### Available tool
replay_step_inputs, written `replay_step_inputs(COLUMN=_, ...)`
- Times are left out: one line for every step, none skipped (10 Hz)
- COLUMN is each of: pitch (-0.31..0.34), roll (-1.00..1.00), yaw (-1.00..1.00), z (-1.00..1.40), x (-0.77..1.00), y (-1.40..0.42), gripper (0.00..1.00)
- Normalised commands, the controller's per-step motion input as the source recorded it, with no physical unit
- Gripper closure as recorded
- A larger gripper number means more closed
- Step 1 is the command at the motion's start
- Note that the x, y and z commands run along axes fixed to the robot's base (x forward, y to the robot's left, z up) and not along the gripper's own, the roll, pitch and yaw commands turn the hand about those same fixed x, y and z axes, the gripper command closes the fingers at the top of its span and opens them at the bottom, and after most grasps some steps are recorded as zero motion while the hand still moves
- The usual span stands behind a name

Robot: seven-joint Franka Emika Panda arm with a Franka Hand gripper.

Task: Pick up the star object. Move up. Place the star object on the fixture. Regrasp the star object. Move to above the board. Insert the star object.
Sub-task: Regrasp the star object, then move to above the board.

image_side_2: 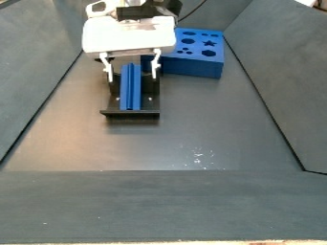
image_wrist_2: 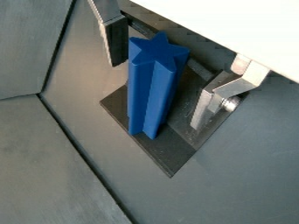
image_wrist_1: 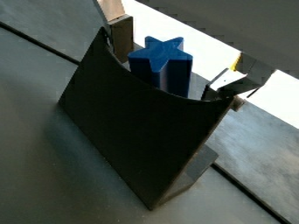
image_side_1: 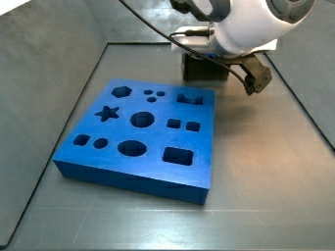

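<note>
Mid-handover at the fixture [image_side_2: 129, 107]: star object [image_wrist_2: 153, 83], ridged matte blue peg, leaning in the dark bracket; end effector [image_wrist_2: 176, 74] spread wide, plates [image_wrist_2: 214, 98] flanking, gripping nothing; next, probably closing squarely for the regrasp, then carrying to the board [image_side_1: 140, 136] on the desk [image_side_2: 166, 144]

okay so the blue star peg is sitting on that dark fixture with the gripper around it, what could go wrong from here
1. In both wrist views the gripper has its fingers on either side of the star object with gaps showing, so closing off-centre might nudge the piece on the fixture.
2. The ridged sides give the flat pads uneven contact, and the piece may twist in the grasp.
3. A twisted piece may not line up with the star hole in the board.
</note>
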Motion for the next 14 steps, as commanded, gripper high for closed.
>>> replay_step_inputs(pitch=-0.014, roll=0.04, yaw=0.01, z=-0.17, x=0.02, y=-0.01, gripper=0.00)
replay_step_inputs(pitch=-0.014, roll=0.04, yaw=0.01, z=-0.17, x=0.02, y=-0.01, gripper=0.00)
replay_step_inputs(pitch=-0.014, roll=0.04, yaw=0.01, z=-0.17, x=0.02, y=-0.01, gripper=0.00)
replay_step_inputs(pitch=0.000, roll=0.00, yaw=0.00, z=0.00, x=0.00, y=0.00, gripper=1.00)
replay_step_inputs(pitch=-0.111, roll=0.29, yaw=-0.06, z=1.00, x=0.10, y=-0.07, gripper=1.00)
replay_step_inputs(pitch=-0.110, roll=0.29, yaw=-0.06, z=1.00, x=0.10, y=-0.07, gripper=1.00)
replay_step_inputs(pitch=-0.083, roll=0.23, yaw=-0.09, z=1.00, x=0.09, y=-0.07, gripper=1.00)
replay_step_inputs(pitch=-0.044, roll=0.15, yaw=-0.11, z=1.00, x=0.08, y=-0.06, gripper=1.00)
replay_step_inputs(pitch=-0.019, roll=0.10, yaw=-0.12, z=1.00, x=0.07, y=-0.06, gripper=1.00)
replay_step_inputs(pitch=0.002, roll=0.07, yaw=-0.12, z=1.00, x=0.07, y=-0.06, gripper=1.00)
replay_step_inputs(pitch=0.030, roll=0.05, yaw=-0.11, z=1.00, x=0.05, y=-0.05, gripper=1.00)
replay_step_inputs(pitch=0.064, roll=0.02, yaw=-0.09, z=1.00, x=0.04, y=-0.05, gripper=1.00)
replay_step_inputs(pitch=0.090, roll=0.00, yaw=-0.07, z=1.00, x=0.03, y=-0.05, gripper=1.00)
replay_step_inputs(pitch=0.110, roll=-0.01, yaw=-0.04, z=1.00, x=0.02, y=-0.05, gripper=1.00)
